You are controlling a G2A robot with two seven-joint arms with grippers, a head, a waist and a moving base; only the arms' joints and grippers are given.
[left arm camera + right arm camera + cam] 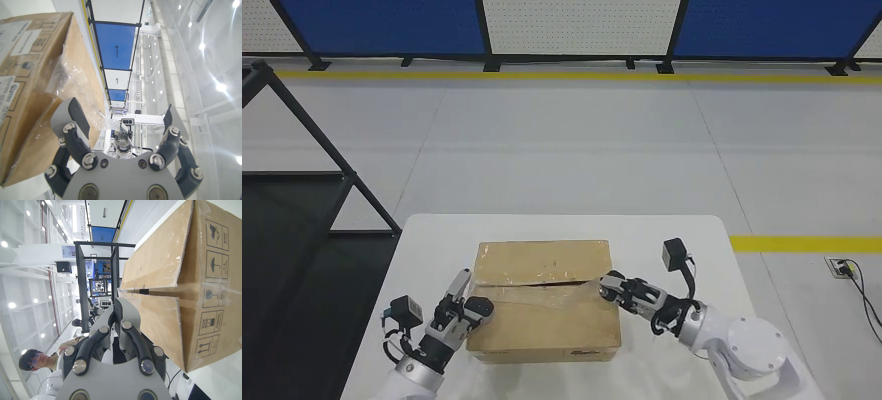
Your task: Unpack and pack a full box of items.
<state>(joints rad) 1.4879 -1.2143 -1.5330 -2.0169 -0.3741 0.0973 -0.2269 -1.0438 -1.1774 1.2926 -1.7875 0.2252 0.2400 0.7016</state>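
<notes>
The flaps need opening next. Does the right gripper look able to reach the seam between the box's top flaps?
Probably yes: the right gripper, shut, sits by the end of the seam on the box, nothing between them.

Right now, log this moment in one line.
box: on table, flaps down, tape loose | left gripper: open, beside box | right gripper: shut, at flaps

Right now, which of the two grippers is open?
The left gripper: its fingers stand wide apart beside one end of the cardboard box. The right gripper has its fingers pressed together, near the seam between the box's top flaps.
</notes>
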